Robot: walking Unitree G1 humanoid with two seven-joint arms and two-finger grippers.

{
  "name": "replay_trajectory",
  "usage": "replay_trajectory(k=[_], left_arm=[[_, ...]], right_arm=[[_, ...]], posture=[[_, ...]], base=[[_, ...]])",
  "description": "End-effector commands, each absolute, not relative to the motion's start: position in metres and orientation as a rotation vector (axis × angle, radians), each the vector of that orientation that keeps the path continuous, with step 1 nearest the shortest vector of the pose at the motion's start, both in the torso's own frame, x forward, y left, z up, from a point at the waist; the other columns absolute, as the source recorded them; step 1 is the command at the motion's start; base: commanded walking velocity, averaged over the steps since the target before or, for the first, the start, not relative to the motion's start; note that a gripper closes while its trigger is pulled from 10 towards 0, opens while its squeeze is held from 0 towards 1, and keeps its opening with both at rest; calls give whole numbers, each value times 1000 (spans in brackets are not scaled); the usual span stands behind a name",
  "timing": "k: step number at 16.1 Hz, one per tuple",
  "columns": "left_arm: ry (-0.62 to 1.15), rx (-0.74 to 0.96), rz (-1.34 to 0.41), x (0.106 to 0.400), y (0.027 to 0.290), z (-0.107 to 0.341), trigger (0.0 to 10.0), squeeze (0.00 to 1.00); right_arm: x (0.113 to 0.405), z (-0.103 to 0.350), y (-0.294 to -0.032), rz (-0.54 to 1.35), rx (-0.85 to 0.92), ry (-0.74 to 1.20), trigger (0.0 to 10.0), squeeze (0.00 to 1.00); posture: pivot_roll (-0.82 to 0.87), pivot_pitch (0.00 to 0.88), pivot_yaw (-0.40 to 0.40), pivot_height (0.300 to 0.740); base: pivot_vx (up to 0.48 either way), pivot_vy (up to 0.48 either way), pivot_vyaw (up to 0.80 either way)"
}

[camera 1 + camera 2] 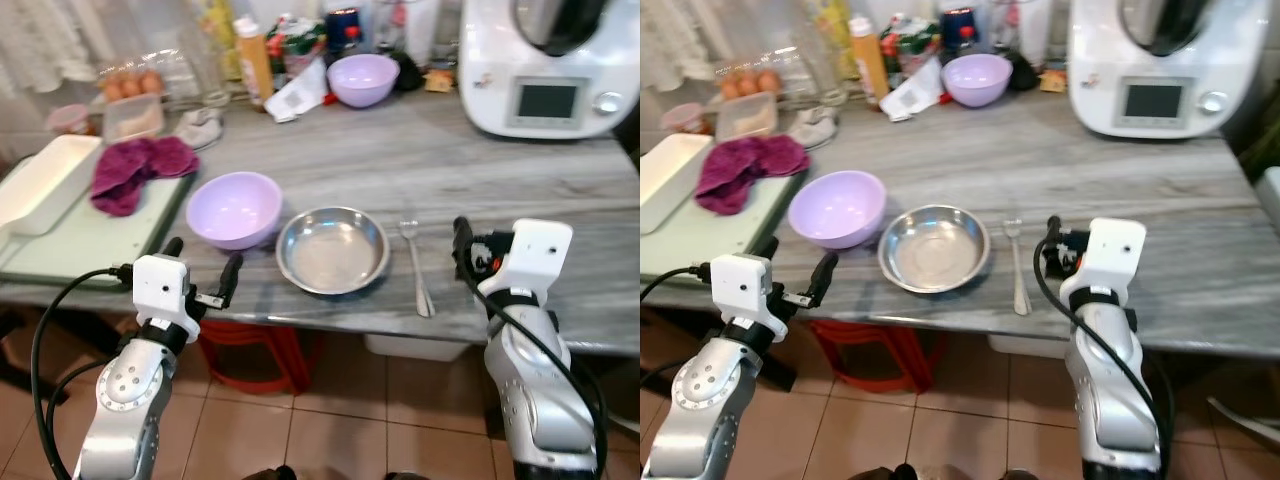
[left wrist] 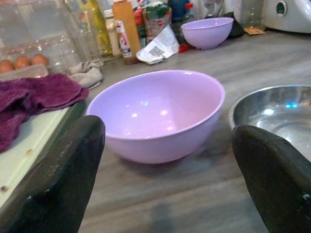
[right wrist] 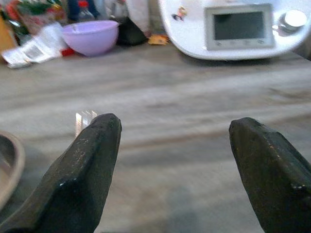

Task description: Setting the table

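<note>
Black and long, the two fingers of the left gripper [image 1: 202, 263] stand wide apart at the near edge of the grey wood-grain countertop [image 1: 440, 160], empty, pointing at the pale lilac plastic bowl [image 1: 235, 208] just ahead of them. The right gripper [image 3: 175, 170] is spread wide too, holding nothing, and hovers low over the countertop at its near edge, just to the right of the slim silver metal fork [image 1: 416, 266].

The lilac bowl stands upright near the front edge. Just beside it on the right sits the shallow round stainless-steel bowl [image 1: 332, 249]; whether their rims touch cannot be told. The fork lies flat just right of the steel bowl, tines toward the back, handle toward the robot.

Left of the lilac bowl lies a pale green tray [image 1: 90, 240] carrying a crumpled magenta cloth [image 1: 138, 168] and a long white rectangular dish [image 1: 45, 180]. Far back stands a second lilac bowl [image 1: 363, 78] among bottles, with an orange-labelled bottle [image 1: 254, 62] to its left and a clear box of brown eggs [image 1: 130, 85] further left. A large white kitchen appliance with a grey screen [image 1: 548, 70] occupies the back right corner. Under the countertop stands a red stool [image 1: 250, 355] on terracotta floor tiles [image 1: 400, 420].
</note>
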State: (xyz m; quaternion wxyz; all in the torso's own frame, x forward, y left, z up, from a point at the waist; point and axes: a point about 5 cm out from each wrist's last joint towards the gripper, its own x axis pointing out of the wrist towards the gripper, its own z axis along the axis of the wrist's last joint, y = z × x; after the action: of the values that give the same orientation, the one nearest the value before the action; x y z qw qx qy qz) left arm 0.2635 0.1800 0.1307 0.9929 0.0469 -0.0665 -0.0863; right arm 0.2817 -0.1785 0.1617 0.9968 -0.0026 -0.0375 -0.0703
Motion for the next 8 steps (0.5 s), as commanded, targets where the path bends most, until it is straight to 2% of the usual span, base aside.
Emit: replay_trajectory(k=[1, 6, 8], left_arm=[[-136, 121, -164, 260, 180, 131, 10000, 0], [-118, 125, -139, 267, 181, 132, 10000, 0], [-111, 126, -137, 267, 181, 131, 10000, 0]], right_arm=[[278, 168, -179, -130, -23, -110, 10000, 0], [279, 169, -175, -117, -20, -118, 10000, 0], [278, 170, -173, -108, -21, -124, 10000, 0]], posture=[[-154, 112, 95, 740], [-157, 117, 95, 740], [-158, 120, 97, 740]], base=[[0, 0, -763], [0, 0, -705], [0, 0, 0]])
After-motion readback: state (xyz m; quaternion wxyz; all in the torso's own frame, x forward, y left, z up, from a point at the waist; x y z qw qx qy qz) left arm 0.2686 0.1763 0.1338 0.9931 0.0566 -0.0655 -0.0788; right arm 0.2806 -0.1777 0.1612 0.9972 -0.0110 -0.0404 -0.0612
